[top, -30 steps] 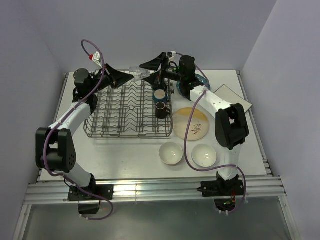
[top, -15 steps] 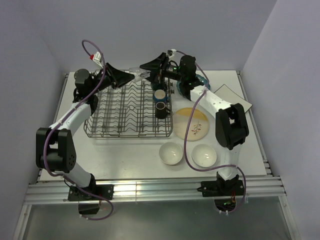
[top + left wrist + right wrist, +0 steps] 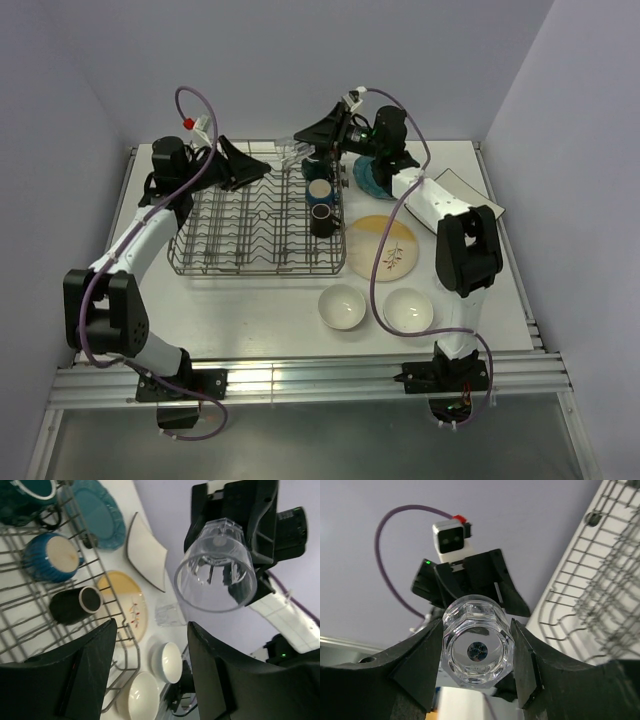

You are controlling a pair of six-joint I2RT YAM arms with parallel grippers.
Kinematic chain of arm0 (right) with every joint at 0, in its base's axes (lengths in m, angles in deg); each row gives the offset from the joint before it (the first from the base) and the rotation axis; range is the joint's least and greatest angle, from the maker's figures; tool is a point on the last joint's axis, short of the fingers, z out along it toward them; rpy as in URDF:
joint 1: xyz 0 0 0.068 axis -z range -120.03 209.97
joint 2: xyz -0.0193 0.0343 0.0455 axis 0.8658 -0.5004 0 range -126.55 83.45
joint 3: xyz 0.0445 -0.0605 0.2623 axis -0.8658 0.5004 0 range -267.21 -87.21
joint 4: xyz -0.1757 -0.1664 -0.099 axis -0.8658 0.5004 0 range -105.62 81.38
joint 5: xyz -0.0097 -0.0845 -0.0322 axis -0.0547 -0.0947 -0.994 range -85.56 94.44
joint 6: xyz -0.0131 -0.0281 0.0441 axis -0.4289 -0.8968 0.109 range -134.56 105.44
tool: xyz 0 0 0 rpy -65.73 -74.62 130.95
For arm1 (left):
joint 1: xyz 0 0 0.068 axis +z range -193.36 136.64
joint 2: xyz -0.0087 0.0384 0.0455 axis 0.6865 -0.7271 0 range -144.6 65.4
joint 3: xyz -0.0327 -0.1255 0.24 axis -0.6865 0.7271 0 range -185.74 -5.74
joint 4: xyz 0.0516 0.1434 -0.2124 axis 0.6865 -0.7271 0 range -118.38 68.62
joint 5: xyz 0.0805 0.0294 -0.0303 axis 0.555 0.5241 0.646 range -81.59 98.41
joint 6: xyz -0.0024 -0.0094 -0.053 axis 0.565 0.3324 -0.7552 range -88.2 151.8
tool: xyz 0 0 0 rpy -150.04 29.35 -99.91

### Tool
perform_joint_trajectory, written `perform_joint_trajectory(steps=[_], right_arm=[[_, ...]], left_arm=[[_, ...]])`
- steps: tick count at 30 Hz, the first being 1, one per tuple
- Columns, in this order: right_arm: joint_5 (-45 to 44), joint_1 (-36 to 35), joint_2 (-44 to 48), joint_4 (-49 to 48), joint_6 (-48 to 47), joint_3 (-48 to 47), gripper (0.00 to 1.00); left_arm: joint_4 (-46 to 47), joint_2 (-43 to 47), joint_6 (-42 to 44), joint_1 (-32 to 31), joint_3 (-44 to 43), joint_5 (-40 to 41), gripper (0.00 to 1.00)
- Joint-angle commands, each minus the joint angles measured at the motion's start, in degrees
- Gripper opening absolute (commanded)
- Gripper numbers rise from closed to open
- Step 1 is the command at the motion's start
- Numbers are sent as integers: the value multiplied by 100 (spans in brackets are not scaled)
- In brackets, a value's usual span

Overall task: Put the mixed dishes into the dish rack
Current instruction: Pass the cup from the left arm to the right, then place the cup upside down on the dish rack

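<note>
White arm links, black joints, purple cables, red connector

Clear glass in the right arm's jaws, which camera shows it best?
Left wrist: the clear glass shows whole, side wall and open mouth. The right wrist sees only its base end-on; the top view shows it as a small pale blur.

A clear glass, gripped by the right end effector, hovers over the grey dish rack holding dark mugs.

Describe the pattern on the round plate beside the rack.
The plate is yellow-cream with one thin dark leafy sprig. It shows best in the top view.
</note>
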Motion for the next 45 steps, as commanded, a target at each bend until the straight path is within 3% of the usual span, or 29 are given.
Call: perform_joint_trajectory(steps=[1, 3, 4, 6, 7, 10, 13, 19, 30, 45], right_arm=[[323, 138, 76, 35, -1066, -204, 0], [525, 173, 146, 779, -1830, -458, 0], [543, 173, 173, 1931, -3018, -625, 0], [263, 147, 296, 3158, -4412, -1072, 0], [123, 68, 331, 4148, -5628, -1171, 0], [-606, -151, 419, 5672, -7696, -1417, 0], [-1389, -371, 585, 6335, -9088, -1199, 0], [-2189, -969, 1104, 6706, -10664, -223, 0], [-3332, -1470, 1166, 6268, -11520, 778, 1], [-3368, -1541, 999, 5503, -11204, 1184, 7]], left_arm=[[-1292, 464, 1137, 92, -254, 397, 65], [-1610, 710, 1443, 171, -245, 581, 65], [-1742, 893, 1541, 197, -245, 817, 65], [-2058, 1053, 1778, 250, -253, 1081, 66], [-2138, 1184, 1858, 268, -280, 1292, 67], [-2410, 1343, 2086, 320, -315, 1539, 68], [-2525, 1414, 2201, 364, -289, 1706, 68], [-2367, 1431, 2122, 400, -69, 1645, 68], [-2402, 1475, 2184, 408, 28, 1689, 68], [-2394, 1475, 2166, 408, 142, 1715, 68]])
